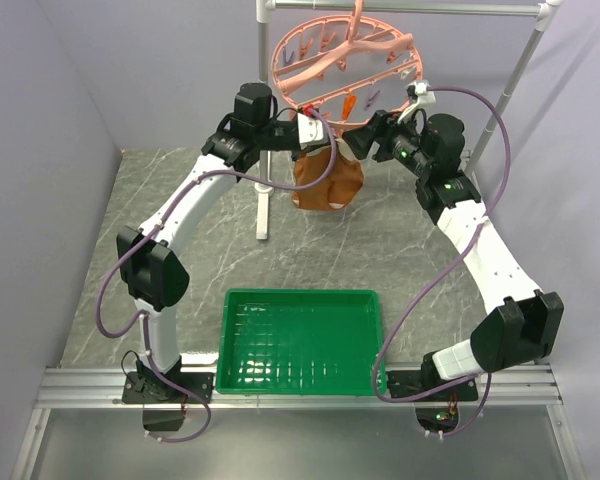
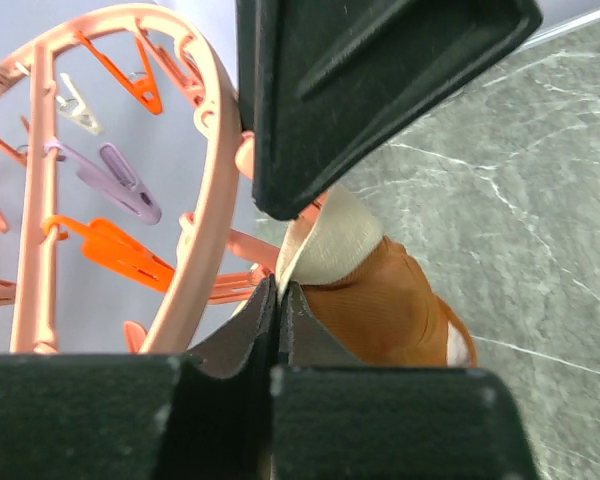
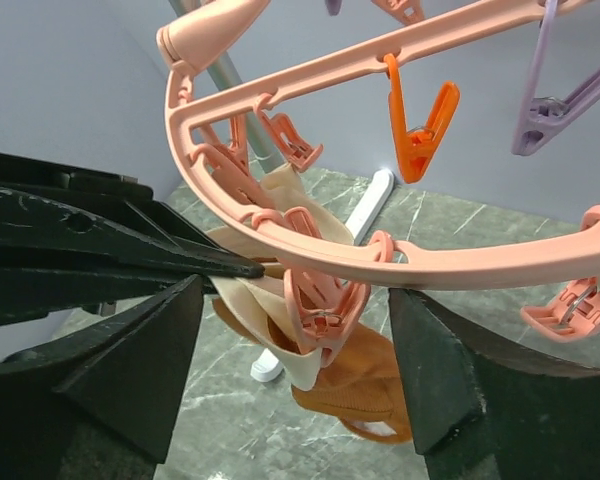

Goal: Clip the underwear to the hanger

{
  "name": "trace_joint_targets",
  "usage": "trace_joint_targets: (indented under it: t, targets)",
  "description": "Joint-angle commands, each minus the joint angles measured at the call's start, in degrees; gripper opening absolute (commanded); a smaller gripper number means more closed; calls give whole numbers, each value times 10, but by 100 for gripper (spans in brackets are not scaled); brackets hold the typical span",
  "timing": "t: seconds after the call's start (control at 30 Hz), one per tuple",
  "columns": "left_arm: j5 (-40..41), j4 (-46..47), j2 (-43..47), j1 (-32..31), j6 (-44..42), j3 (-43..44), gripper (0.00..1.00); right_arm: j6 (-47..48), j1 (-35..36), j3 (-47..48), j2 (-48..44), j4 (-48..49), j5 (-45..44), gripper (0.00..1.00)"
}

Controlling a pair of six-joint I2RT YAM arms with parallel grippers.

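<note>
Rust-orange fabric briefs with a cream elastic waistband hang in the air just under the round salmon-pink plastic ring hanger, above the grey marble-patterned desk and not touching it. The ring hanger hangs tilted from the top bar of a grey metal rack, with small pink, orange and purple clothespins dangling from its rim and spokes.

The left hand is closed. Its two black fingers meet along a thin seam, and the cream waistband comes out of that seam at the tips, so it is pinching the band just below the ring's rim. The brown body of the briefs droops beyond it.

The right hand reaches in from the other side with its fingers spread wide. Between them a pink plastic clothespin hangs from the near rim of the ring. The cream band lies bunched against and below it, but whether the clip bites the cloth cannot be told. An orange clothespin and a pale purple one hang further along the ring. One right finger shows in the left wrist view as a large black shape just above the waistband.

From overhead, both hands meet at the lower edge of the ring with the briefs between them. A green plastic tray with a gridded floor sits on the desk near the arm bases, well apart from the briefs.
</note>
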State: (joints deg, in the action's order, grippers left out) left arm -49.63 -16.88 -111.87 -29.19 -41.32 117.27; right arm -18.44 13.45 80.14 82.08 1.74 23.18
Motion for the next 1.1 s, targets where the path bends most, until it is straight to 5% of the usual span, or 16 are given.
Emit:
trace_joint_targets:
  t: [0.0,0.3,0.73,0.9,0.93,1.07]
  targets:
    - [-21,19,29,2,4,-3,9,-6,-4,8,-31,33,-7,82]
    - [-21,41,64,-1,40,-63,52,7,-13,-8,-51,11,7,86]
    - [-6,4,216,2,109,-228,69,58,-62,-80,-134,-43,62,90]
    - [15,-3,267,21,240,-277,78,78,-76,-112,-177,-60,93,92]
    - [19,-8,271,25,261,-282,97,88,-77,-116,-182,-67,93,92]
    - [53,-55,281,49,375,-291,99,108,-79,-125,-214,-95,88,93]
